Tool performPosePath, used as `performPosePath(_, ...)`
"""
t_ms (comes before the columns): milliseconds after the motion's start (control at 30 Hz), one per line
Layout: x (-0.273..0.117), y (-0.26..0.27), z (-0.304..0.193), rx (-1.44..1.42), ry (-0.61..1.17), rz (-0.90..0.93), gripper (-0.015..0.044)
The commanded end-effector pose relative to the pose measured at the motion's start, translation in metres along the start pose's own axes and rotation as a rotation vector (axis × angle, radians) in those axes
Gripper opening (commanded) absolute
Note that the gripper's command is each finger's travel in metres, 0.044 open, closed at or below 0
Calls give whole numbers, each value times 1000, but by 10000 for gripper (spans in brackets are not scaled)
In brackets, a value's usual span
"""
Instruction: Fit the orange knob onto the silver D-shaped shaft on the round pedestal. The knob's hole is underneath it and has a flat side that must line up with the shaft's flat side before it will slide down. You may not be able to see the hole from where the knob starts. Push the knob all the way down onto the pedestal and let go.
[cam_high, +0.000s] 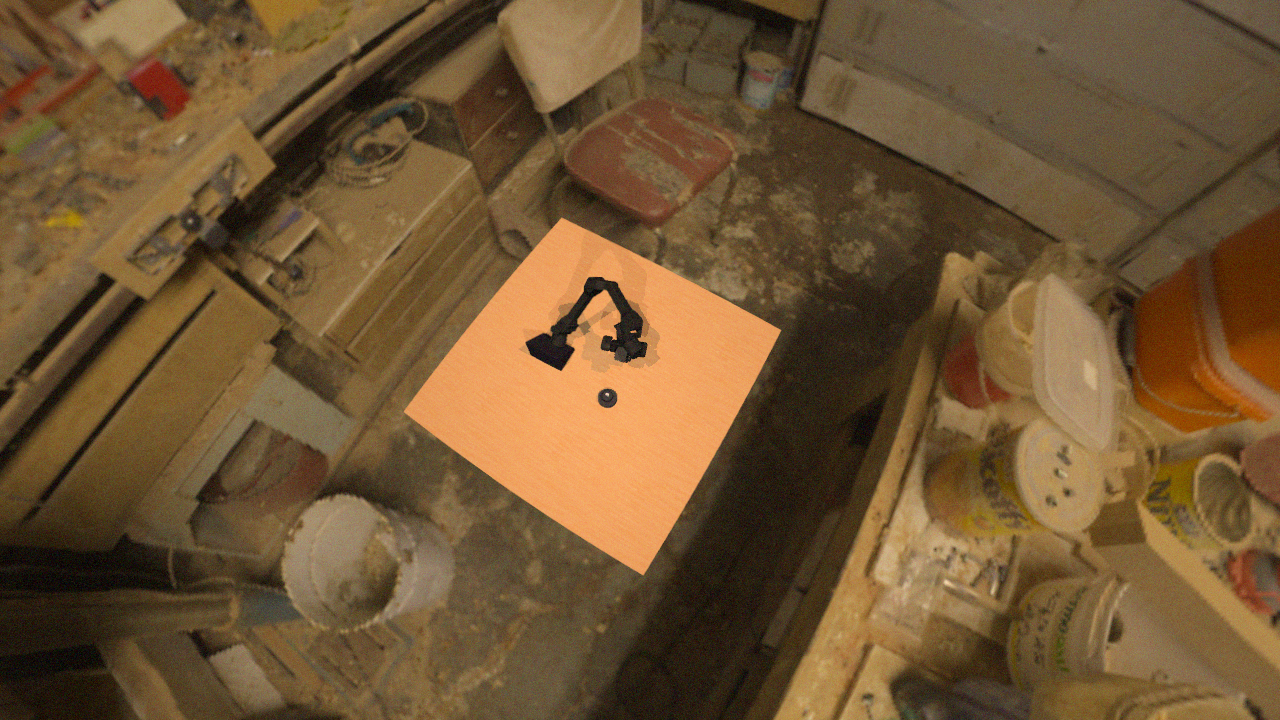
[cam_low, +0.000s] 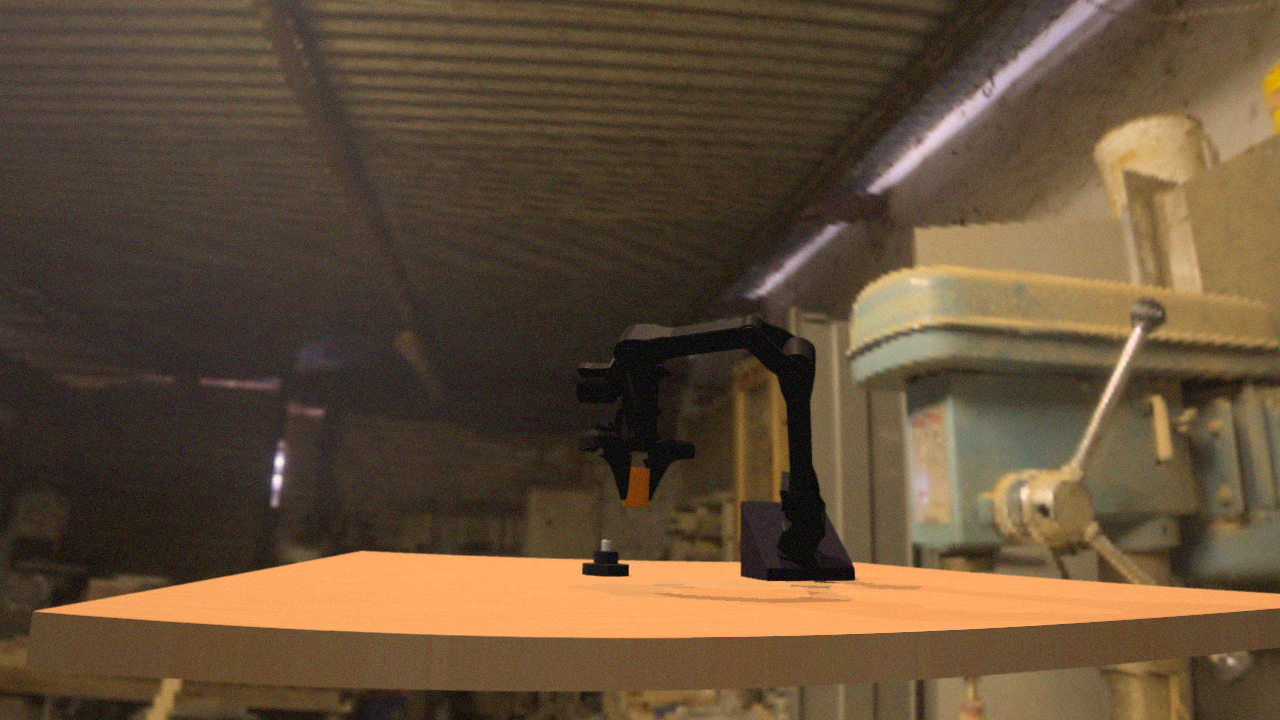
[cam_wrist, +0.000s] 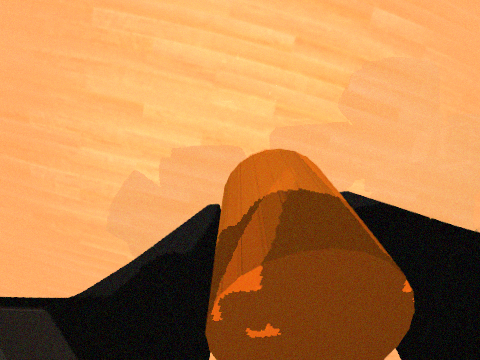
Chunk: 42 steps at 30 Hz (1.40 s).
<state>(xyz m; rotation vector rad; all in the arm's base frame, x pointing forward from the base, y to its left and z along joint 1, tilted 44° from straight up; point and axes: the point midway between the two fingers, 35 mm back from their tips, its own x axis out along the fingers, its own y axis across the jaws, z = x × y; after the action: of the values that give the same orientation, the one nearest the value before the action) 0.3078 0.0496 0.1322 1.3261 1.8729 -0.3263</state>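
The orange knob (cam_low: 636, 488) (cam_wrist: 310, 280) is held between the fingers of my gripper (cam_low: 637, 494) (cam_wrist: 278, 210), which is shut on it. The knob hangs well above the table, slightly tilted in the exterior view. Its underside and hole are hidden. The dark round pedestal (cam_high: 606, 403) (cam_low: 605, 569) stands on the table, with the silver shaft (cam_high: 607, 394) (cam_low: 605, 545) upright and bare. In the exterior view the knob is higher than the shaft and to its right. The shaft's flat side is too small to make out.
The wooden table top (cam_high: 572, 483) (cam_low: 402, 600) (cam_wrist: 125, 75) carries the pedestal and the arm's dark base (cam_high: 549, 351) (cam_low: 787, 564). The arm's shadow falls on the table in the wrist view. A cluttered workshop surrounds the table.
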Motion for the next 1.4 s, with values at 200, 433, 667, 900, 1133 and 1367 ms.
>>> performPosePath(200, -21, 1, 0, -6, 10, -12, 0)
performPosePath(433, -18, 0, 14, -6, 8, -12, 0)
performPosePath(667, -13, -1, 36, -6, 5, -12, 0)
performPosePath(900, -8, -4, 57, -7, 3, -11, 0)
performPosePath(1133, -2, -9, 79, -7, 1, -12, 0)
performPosePath(1367, 5, -14, 101, -8, 1, -12, 0)
